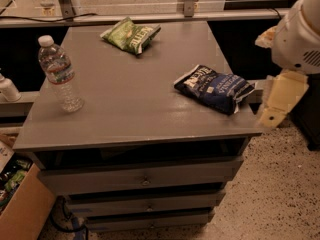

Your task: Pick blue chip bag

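Note:
The blue chip bag [216, 87] lies flat on the right side of the grey cabinet top [130, 99], near its right edge, with white lettering facing up. My gripper [281, 98] hangs just off the cabinet's right edge, beside and higher than the bag, under the white arm housing [300, 34]. It holds nothing that I can see and does not touch the bag.
A green chip bag [131, 35] lies at the back centre of the top. A water bottle [59, 74] stands upright at the left. A cardboard box [20, 204] sits on the floor at lower left. Drawers [145, 176] front the cabinet.

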`<state>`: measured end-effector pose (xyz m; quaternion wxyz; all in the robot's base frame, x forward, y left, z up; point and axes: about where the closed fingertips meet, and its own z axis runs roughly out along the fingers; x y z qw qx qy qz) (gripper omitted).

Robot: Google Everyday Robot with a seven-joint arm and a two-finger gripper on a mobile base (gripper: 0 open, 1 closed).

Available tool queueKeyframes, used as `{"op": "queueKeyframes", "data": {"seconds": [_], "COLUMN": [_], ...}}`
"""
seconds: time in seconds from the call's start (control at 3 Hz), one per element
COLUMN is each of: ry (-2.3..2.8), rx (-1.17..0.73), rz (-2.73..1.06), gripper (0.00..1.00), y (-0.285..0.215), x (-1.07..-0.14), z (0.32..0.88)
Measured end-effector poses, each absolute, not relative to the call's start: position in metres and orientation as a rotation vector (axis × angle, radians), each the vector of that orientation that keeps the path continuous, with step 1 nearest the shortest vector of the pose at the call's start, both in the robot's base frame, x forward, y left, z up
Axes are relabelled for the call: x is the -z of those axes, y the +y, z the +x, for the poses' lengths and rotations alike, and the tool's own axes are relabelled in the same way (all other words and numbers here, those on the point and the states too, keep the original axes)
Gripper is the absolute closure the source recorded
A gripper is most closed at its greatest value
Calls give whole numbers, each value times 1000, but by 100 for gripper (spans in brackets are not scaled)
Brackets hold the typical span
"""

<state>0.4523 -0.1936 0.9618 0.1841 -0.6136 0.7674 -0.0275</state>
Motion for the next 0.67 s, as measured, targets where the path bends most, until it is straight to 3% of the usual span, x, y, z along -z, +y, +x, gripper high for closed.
{"op": "queueKeyframes", "data": {"seconds": [0.67], "ry": [2089], "rx": [13], "rz": [-1706], "gripper": [0], "y": [-153], "x": [-919], "z": [502]}}
